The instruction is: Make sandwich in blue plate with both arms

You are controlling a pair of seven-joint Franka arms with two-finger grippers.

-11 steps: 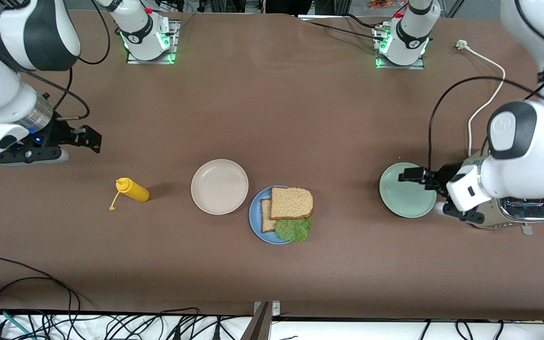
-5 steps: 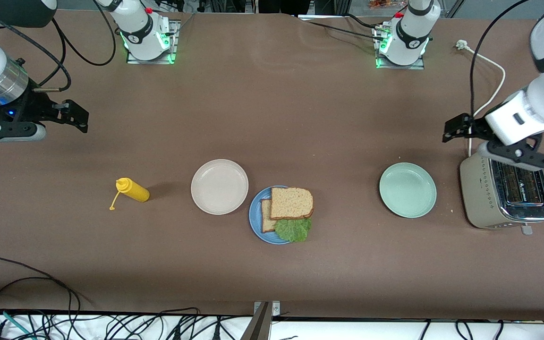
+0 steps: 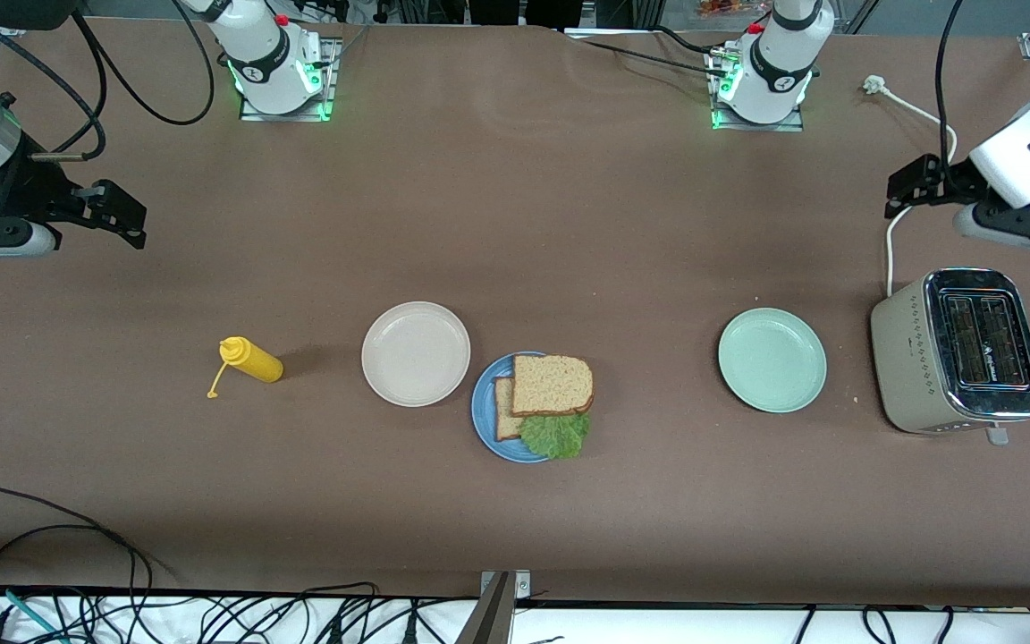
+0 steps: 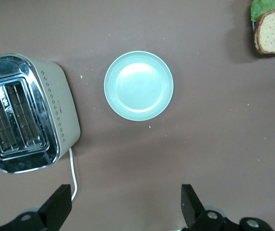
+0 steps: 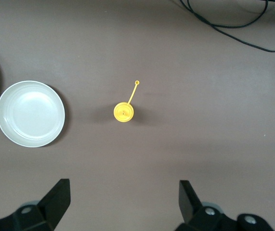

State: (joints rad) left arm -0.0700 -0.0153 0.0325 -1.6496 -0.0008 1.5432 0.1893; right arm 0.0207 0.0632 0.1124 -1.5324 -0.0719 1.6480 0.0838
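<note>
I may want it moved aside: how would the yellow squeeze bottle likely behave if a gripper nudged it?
The yellow squeeze bottle stands upright on a narrow base, so a high push would probably tip it. Its body looks round, so once down it may roll. Its cap dangles on a thin tether and would likely flop about.

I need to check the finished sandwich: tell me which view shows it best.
The front view: the whole sandwich lies in plain sight on the blue plate, lettuce poking out. The left wrist view catches only a corner of bread and lettuce at the frame's edge. The right wrist view shows just the plate's rim, hardly any sandwich.
</note>
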